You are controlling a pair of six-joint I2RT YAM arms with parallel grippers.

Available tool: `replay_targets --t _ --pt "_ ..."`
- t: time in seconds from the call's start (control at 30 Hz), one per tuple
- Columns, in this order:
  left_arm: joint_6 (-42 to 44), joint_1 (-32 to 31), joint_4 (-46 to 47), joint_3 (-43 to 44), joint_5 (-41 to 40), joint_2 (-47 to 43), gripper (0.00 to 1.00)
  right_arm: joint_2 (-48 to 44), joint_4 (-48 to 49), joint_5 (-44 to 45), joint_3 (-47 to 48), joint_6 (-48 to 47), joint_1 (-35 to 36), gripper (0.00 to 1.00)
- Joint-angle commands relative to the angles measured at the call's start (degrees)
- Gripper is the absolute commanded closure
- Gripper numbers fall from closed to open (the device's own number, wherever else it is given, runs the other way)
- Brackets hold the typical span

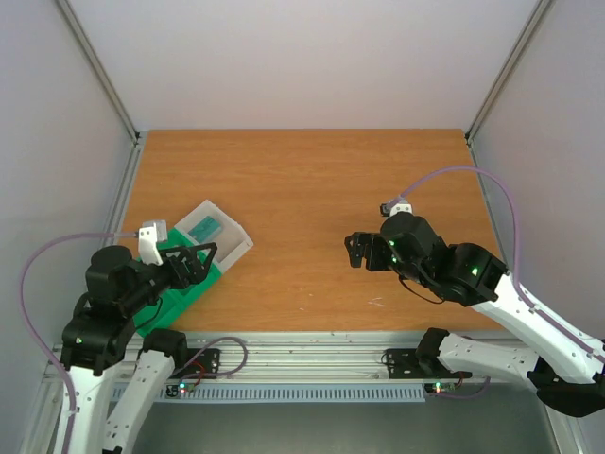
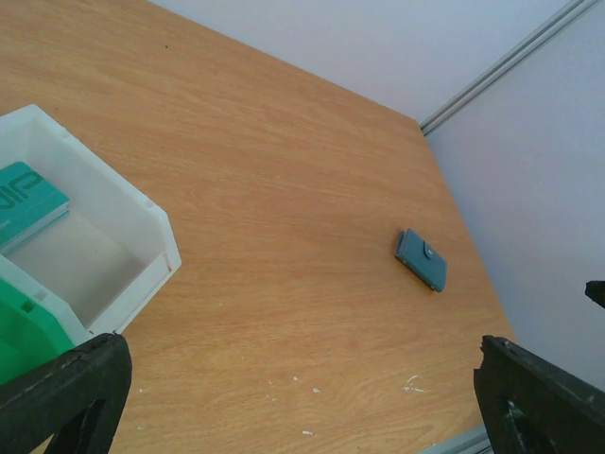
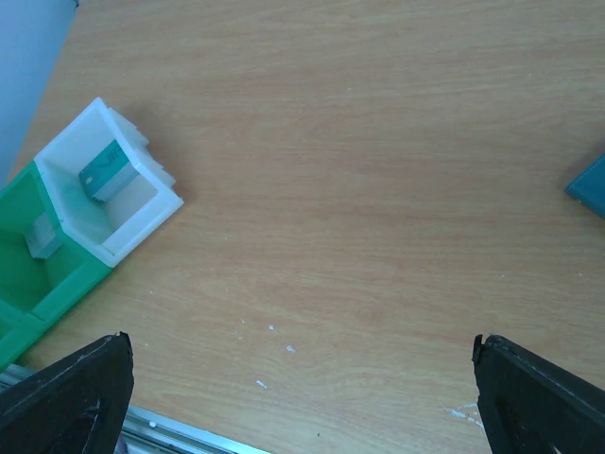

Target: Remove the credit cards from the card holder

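**Q:** State of the 2 grippers?

**Me:** Both stand wide open with nothing between the fingers. My left gripper (image 1: pixel 194 260) hangs over the near part of the green-and-white tray (image 1: pixel 244 244). My right gripper (image 1: pixel 357 251) hovers above bare table (image 1: pixel 302 189), right of centre.

**Q:** Where is the card holder?

**Me:** The card holder (image 2: pixel 422 260) lies flat on the right side of the table, near its right edge and well apart from the tray. It is folded shut with the tab across it. My right arm hides it from the top camera, and my right wrist camera catches only 1 corner.

**Q:** And the credit cards?

**Me:** None visible. They are probably inside the folded holder, but no view confirms it. The teal box (image 2: pixel 28 203) in the white compartment is not one of them.

**Q:** Why are the jaws held open?

**Me:** My judgement is that both are readied for an approach. The holder is thin and flat, so 1 gripper would pin it while the other lifts the flap. The right one is nearer.
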Motion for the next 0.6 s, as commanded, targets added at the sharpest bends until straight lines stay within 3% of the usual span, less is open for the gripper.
replay_targets --t 0.0,0.17,0.47,0.57 --pt "-0.2 0.4 0.5 -1.6 -1.1 -1.5 0.01 -0.5 -0.1 0.8 -0.5 1.1 0.5 0.02" --pt "-1.4 0.4 0.6 -2.7 -3.2 -0.6 0.01 0.2 -0.6 0.7 -0.5 1.6 0.5 0.02" --pt "-7.7 0.4 -2.5 -3.7 -19.0 5.1 0.01 -1.5 2.4 -0.9 -2.9 -0.1 0.5 0.02" --pt "-8.4 0.4 -2.5 -5.0 -24.4 7.9 0.08 -2.9 3.2 -0.9 -4.0 -0.2 0.5 0.02"
